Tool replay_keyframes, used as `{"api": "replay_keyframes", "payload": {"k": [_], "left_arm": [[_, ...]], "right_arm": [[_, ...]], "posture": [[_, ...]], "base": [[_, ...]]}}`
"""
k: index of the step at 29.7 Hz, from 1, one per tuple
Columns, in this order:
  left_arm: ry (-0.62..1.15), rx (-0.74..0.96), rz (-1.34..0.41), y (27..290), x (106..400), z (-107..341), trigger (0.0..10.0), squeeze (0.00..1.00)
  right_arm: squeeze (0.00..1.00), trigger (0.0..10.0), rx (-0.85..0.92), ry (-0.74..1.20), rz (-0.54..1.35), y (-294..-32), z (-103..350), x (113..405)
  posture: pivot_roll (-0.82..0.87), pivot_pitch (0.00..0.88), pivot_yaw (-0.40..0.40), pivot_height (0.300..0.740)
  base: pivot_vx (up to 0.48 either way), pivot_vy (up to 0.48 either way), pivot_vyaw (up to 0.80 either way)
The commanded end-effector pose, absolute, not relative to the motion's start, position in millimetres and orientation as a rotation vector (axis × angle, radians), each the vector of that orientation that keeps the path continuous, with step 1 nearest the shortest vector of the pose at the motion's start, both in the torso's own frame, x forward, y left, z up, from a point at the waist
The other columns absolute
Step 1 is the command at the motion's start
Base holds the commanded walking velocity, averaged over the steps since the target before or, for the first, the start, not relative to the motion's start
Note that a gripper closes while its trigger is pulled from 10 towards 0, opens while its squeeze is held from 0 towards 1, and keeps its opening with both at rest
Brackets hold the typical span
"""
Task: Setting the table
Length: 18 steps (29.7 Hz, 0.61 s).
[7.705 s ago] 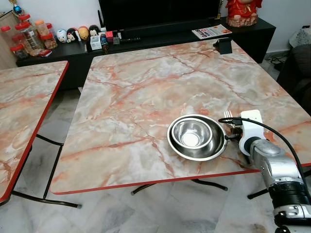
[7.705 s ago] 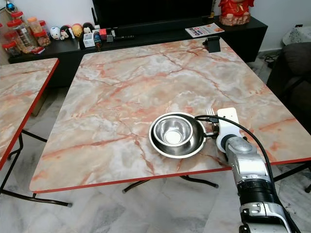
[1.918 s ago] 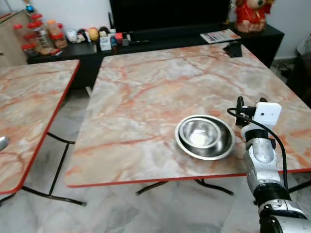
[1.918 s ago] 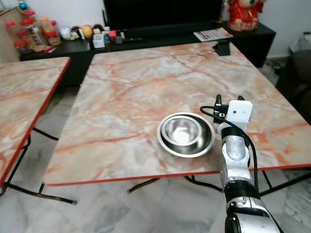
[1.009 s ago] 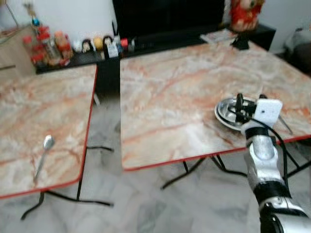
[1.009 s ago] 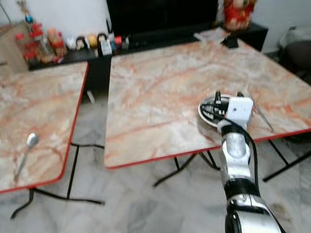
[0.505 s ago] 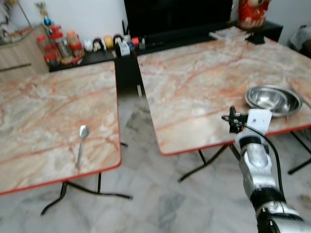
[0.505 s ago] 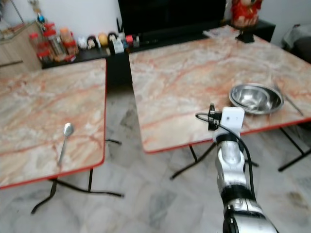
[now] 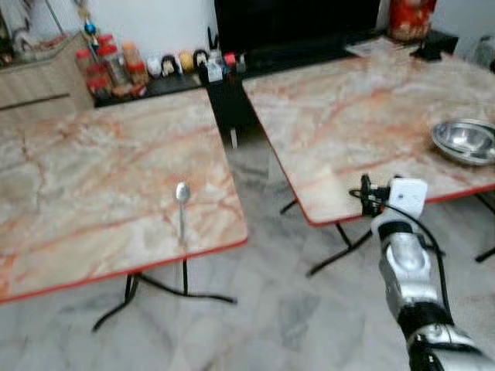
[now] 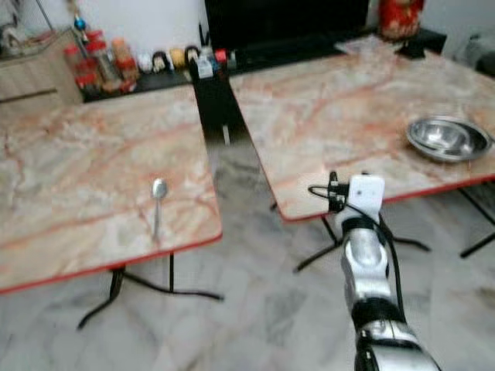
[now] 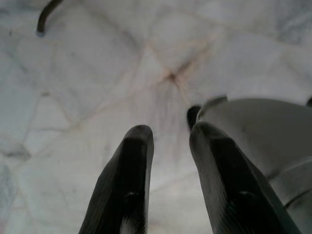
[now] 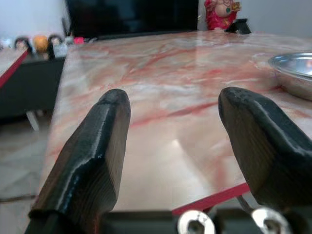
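A metal spoon (image 9: pixel 181 202) lies near the front right edge of the left marble table (image 9: pixel 77 178), handle toward me. Nested steel bowls (image 9: pixel 464 141) sit at the right table's (image 9: pixel 348 116) near edge, far right in the left eye view. My right gripper (image 9: pixel 368 194) is raised in front of that table's near left corner, open and empty; in the right wrist view its fingers (image 12: pixel 92 156) stand wide apart over the tabletop, with the bowls (image 12: pixel 295 73) off to one side. My left gripper (image 11: pixel 170 134) hangs over the floor, fingers a little apart, holding nothing.
A strip of marble floor (image 9: pixel 263 178) runs between the two tables, crossed by black folding legs (image 9: pixel 155 290). A black TV console (image 9: pixel 232 66) at the back carries jars (image 9: pixel 116 62) and small figurines. A red statue (image 9: pixel 410 17) stands at the far right.
The camera has swung left: the left table and spoon now sit mid-view and the bowls have slid to the right edge. My right gripper stays raised and open.
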<state>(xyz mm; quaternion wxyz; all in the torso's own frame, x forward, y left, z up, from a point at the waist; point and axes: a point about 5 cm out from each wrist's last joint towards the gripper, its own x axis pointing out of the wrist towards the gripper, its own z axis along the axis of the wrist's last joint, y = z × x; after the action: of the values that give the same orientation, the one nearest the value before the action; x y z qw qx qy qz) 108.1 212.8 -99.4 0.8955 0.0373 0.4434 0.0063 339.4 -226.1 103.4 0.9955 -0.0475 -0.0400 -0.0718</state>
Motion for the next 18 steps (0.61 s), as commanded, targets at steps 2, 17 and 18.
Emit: {"api": "replay_keyframes", "payload": {"k": [2,17,18], "left_arm": [[0.949,0.079,0.033,219.0,99.4,-101.0,10.0,0.0],[0.949,0.076,0.036,217.6,99.4,-101.3,10.0,0.0],[0.949,0.076,0.036,217.5,99.4,-101.3,10.0,0.0]], "right_arm": [[0.0,10.0,-0.094,-0.081,-0.117,-218.0,106.5,344.0],[0.0,10.0,-0.139,-0.085,-0.12,-222.6,115.1,349.7],[0.0,10.0,-0.134,-0.083,-0.126,-223.7,115.5,349.8]], "posture": [[-0.11,0.017,0.087,0.736],[-0.11,0.015,0.076,0.736],[-0.11,0.015,0.076,0.736]], "base": [[0.0,0.326,0.0],[0.0,0.326,0.4],[0.0,0.266,0.0]]}}
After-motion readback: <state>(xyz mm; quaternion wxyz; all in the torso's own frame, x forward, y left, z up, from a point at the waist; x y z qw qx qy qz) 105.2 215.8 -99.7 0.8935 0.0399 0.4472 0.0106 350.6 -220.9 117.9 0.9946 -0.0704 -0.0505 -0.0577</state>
